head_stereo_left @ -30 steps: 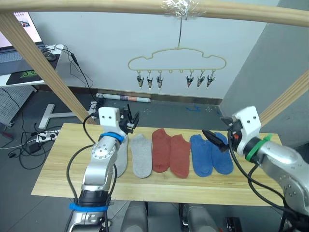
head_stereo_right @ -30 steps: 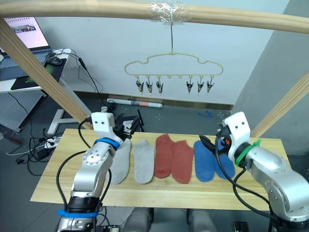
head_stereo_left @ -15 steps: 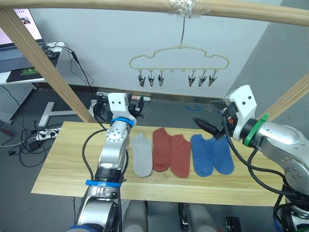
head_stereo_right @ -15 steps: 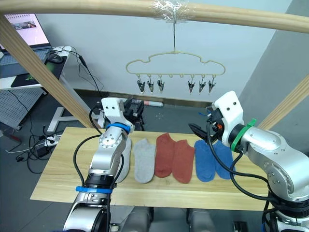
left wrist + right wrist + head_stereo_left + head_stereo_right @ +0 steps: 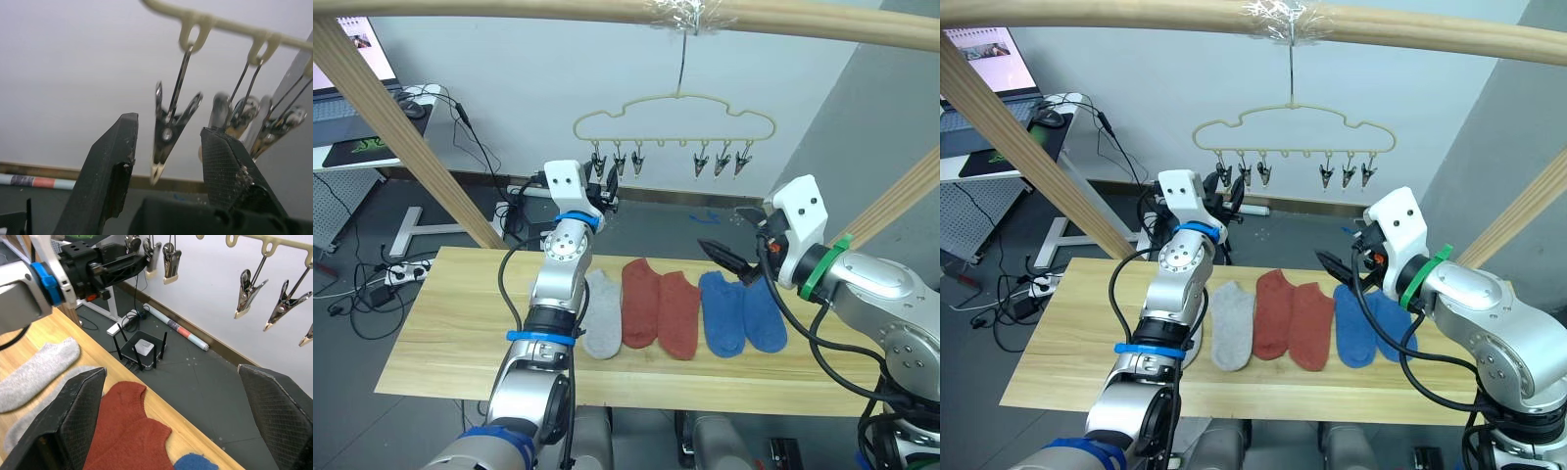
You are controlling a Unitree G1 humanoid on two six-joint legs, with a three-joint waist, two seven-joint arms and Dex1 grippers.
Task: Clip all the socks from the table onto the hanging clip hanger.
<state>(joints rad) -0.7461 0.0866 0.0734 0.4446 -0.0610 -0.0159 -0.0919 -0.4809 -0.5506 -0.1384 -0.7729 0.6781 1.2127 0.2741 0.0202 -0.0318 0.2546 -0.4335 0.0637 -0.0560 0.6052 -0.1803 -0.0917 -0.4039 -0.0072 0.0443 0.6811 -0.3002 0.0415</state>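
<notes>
My left end effector is raised to the clip hanger, fingers parted around its outermost left metal clip without touching it, holding nothing. My right end effector hovers above the blue socks, fingers spread wide and empty. On the worktop lie grey socks, rust-red socks and the blue pair, side by side.

Socks on table
</notes>
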